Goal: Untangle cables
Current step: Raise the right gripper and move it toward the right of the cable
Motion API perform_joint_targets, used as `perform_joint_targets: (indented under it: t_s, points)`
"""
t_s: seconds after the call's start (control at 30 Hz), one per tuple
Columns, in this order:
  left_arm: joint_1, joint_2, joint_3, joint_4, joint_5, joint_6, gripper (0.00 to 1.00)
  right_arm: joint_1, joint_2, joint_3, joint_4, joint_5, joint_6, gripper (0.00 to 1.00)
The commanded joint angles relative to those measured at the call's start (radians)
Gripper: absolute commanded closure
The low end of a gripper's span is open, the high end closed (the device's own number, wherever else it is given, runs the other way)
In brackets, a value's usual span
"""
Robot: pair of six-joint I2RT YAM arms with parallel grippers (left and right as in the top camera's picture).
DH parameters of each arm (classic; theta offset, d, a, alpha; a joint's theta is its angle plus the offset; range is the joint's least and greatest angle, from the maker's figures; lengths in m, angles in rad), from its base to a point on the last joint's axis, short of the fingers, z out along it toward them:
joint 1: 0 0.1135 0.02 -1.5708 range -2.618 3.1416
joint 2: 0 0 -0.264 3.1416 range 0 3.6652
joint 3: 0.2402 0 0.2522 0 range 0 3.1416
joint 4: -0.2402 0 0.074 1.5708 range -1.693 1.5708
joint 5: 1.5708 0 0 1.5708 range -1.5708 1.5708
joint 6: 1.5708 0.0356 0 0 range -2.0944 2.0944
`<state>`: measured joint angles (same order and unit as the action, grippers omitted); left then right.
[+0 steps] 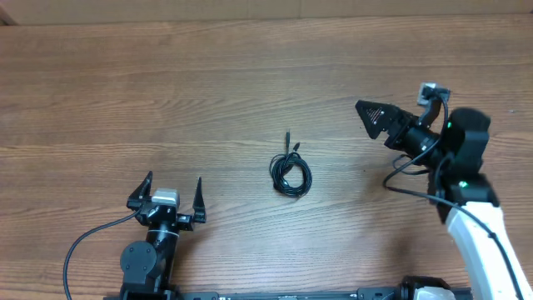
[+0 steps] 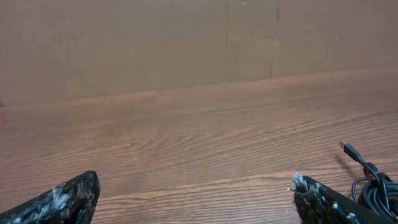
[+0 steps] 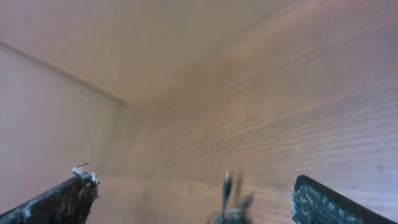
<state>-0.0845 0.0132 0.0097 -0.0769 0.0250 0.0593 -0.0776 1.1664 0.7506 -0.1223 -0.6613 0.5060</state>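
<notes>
The cables [image 1: 290, 172] lie as one small coiled bundle of thin black cord in the middle of the wooden table, with plug ends sticking out toward the far side. My left gripper [image 1: 174, 194] is open and empty, near the front left, well left of the bundle. In the left wrist view the cables [image 2: 372, 184] show at the right edge, beside the right finger. My right gripper [image 1: 372, 117] is open and empty, raised to the right of the bundle and pointing left toward it. The right wrist view is blurred; the cables [image 3: 231, 199] show between the fingers at the bottom.
The wooden table [image 1: 166, 100] fills the overhead view. Thick black wires [image 1: 408, 187] run along my right arm, and one loops from my left arm's base [image 1: 83, 242]. A plain brown wall [image 2: 186, 43] stands behind the table.
</notes>
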Motion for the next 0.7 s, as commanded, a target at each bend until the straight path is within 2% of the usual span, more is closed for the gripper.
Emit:
perform_joint_targets:
  t_s: [0.0, 0.13, 0.23, 0.47, 0.67]
  points:
    - [0.004, -0.009, -0.005, -0.001, 0.001, 0.016, 0.0, -0.001, -0.01, 0.141, -0.188, -0.002, -0.098, 0.01]
    - [0.004, -0.009, -0.005, -0.001, 0.001, 0.016, 0.01, -0.001, -0.01, 0.297, -0.571, 0.111, -0.162, 0.0]
    - [0.004, -0.009, -0.005, -0.001, 0.001, 0.016, 0.01, -0.001, -0.01, 0.362, -0.706, 0.089, -0.166, 0.0]
    - [0.004, -0.009, -0.005, -0.001, 0.001, 0.016, 0.01, -0.001, -0.008, 0.368, -0.689, -0.086, -0.039, 0.0]
    - [0.004, -0.009, -0.005, -0.001, 0.001, 0.016, 0.01, 0.001, 0.014, 0.368, -0.632, 0.059, -0.032, 0.0]
